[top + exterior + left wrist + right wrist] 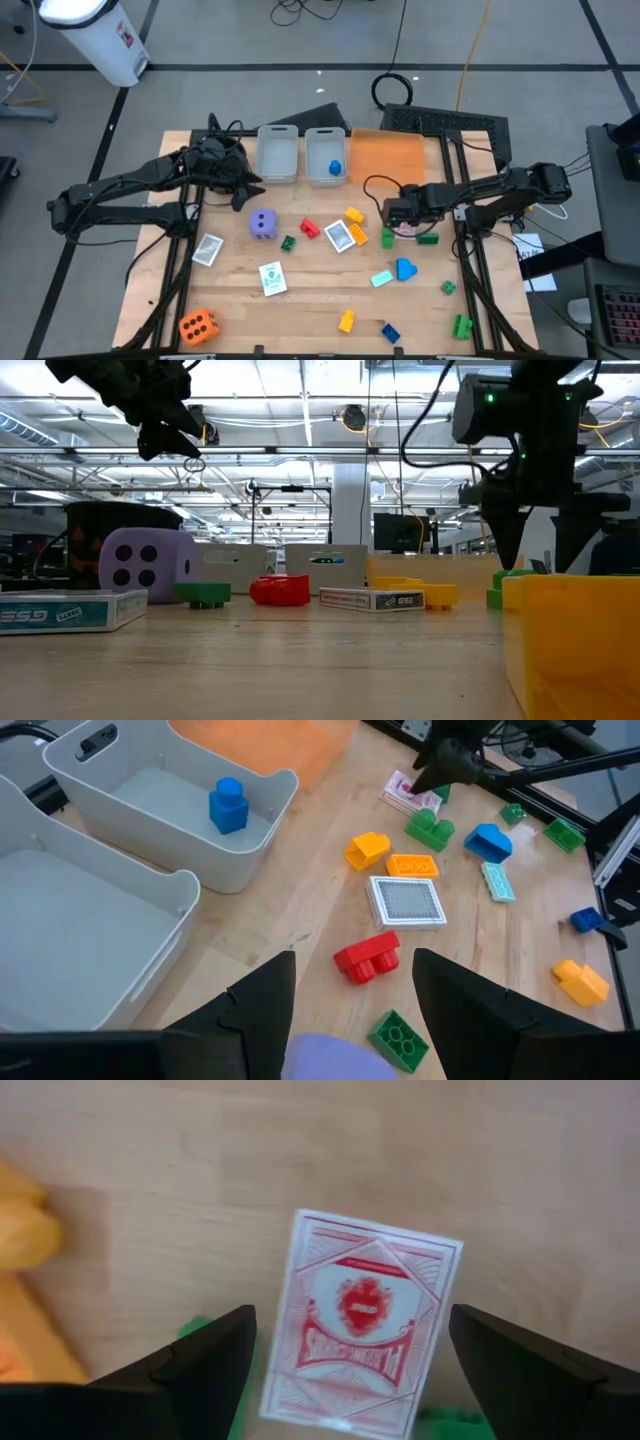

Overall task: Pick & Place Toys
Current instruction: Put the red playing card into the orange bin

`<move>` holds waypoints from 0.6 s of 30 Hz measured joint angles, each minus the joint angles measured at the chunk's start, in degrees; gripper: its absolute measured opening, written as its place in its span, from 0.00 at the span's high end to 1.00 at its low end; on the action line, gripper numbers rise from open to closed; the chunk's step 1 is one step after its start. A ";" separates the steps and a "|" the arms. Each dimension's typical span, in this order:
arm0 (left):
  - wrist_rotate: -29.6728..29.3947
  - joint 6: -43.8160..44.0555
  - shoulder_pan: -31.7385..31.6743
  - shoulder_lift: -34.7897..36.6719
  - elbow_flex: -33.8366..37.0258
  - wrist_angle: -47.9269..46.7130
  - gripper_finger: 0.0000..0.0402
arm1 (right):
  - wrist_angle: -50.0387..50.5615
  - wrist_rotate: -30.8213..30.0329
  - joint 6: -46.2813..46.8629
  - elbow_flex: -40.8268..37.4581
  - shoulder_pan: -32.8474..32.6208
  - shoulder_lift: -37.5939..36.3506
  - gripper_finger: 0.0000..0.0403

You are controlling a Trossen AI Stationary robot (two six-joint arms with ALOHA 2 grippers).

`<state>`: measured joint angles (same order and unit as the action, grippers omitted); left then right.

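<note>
Room to move is widest on the wooden surface (300, 310) toward its near edge, away from the red-backed card (362, 1335), the landmark here. That card lies flat on the wood directly under the right gripper (402, 217), whose jaws stand spread, one on each side of the card and clear of it, holding nothing. Green bricks (428, 238) crowd the card closely: one just beside it, another at its edge. A blue brick (404, 268) and a pale teal brick (381, 279) lie a little nearer the front edge than the card. The flat orange tray (388, 155) sits behind the card, at the back edge; two grey bins (277, 152) stand beside it, one holding a blue brick (228, 804).

Left gripper (238, 190) hovers well across from the card, near the bins and above the purple die (262, 224), jaws parted and empty.

Both wrist views show the card's printed red back; overhead it is mostly hidden under the gripper. From table height the card is not visible, though a yellow brick (575, 635) fills the foreground. An orange die (198, 325) sits at the far front corner.
</note>
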<state>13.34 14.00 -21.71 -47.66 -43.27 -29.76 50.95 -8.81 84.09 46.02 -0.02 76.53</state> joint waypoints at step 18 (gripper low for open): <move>-0.39 0.07 0.00 0.00 0.00 0.02 0.47 | -5.64 1.11 3.74 -4.84 0.45 -0.09 0.19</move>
<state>12.95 14.06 -21.71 -47.66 -43.27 -29.74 45.30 -7.70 87.83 41.18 0.43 76.44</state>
